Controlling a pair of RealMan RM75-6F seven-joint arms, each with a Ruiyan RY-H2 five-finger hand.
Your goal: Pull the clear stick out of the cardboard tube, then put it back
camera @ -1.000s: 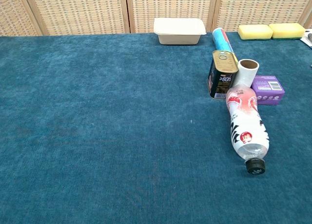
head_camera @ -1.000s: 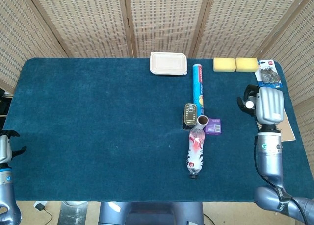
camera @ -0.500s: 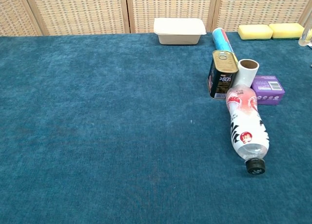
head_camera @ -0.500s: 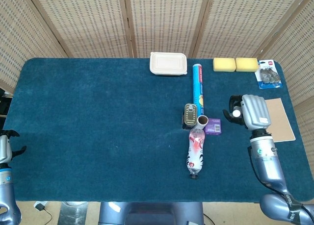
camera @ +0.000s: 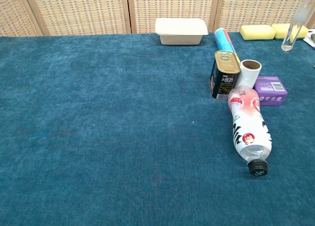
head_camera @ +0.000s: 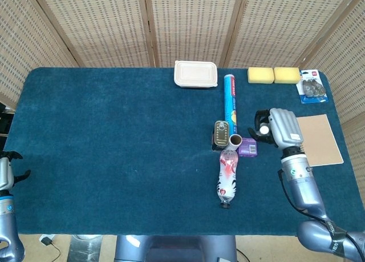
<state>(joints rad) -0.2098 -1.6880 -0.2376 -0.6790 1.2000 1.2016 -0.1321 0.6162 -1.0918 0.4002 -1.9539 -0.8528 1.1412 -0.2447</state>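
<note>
You're holding the clear plastic stick [camera: 292, 30] in your right robot hand [head_camera: 276, 128], so the pull-out half looks done; the putting back is what's left. The short upright cardboard tube [camera: 249, 73] is standing open-mouthed and empty as far as the chest view shows, squeezed between the dark tin can [camera: 224, 75] on its left and the small purple box [camera: 270, 90] on its right, with the fallen clear plastic bottle with red-and-white label [camera: 248, 127] lying just near of it, base toward the tube.

Your right hand is hanging above the blue cloth table [head_camera: 114, 148], just right of the purple box, back of the hand up, fingers curled around the stick. The stick is hanging roughly upright, slightly tilted, with its rounded lower end high above the table and off to the far right of the tube mouth. You're not aligned with the opening yet; I'd judge you need to go left and a bit nearer, then lower straight in without nudging the can or box.

Your left robot hand [head_camera: 5, 169] is parked at the near left table edge, fingers apart, holding nothing.
</note>
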